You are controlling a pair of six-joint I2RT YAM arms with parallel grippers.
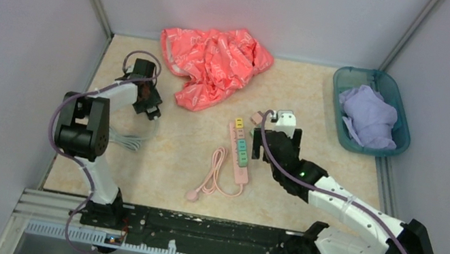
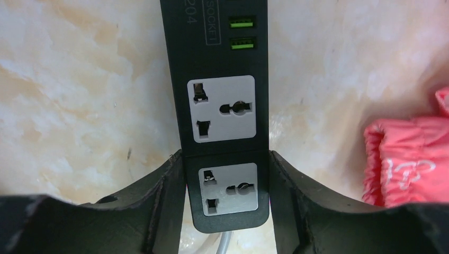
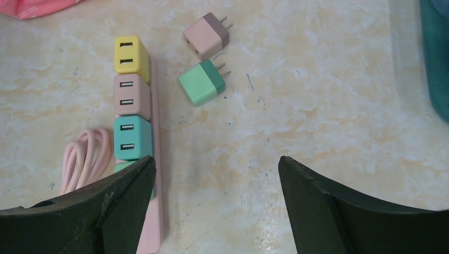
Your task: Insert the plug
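Note:
Two loose plugs lie on the table: a pink-and-brown plug point(image 3: 207, 36) point(image 1: 256, 115) and, just nearer, a green plug point(image 3: 204, 80). Both are ahead of my right gripper point(image 3: 217, 159) point(image 1: 274, 146), which hangs open over bare tabletop. To its left is the pink power strip point(image 3: 154, 174) point(image 1: 240, 152), carrying yellow, pink and teal chargers. At the far left my left gripper point(image 2: 226, 153) point(image 1: 147, 101) is shut on the cable end of a black power strip point(image 2: 222, 108). Its fingers point(image 2: 169, 196) press both long sides beside the nearest socket.
A crumpled red bag point(image 1: 212, 63) lies at the back centre. A teal bin point(image 1: 399, 139) holding purple cloth stands back right. The pink strip's coiled cord point(image 1: 214, 177) lies mid-table and a grey cable point(image 1: 130, 140) trails from the black strip. Walls enclose the left, right and back.

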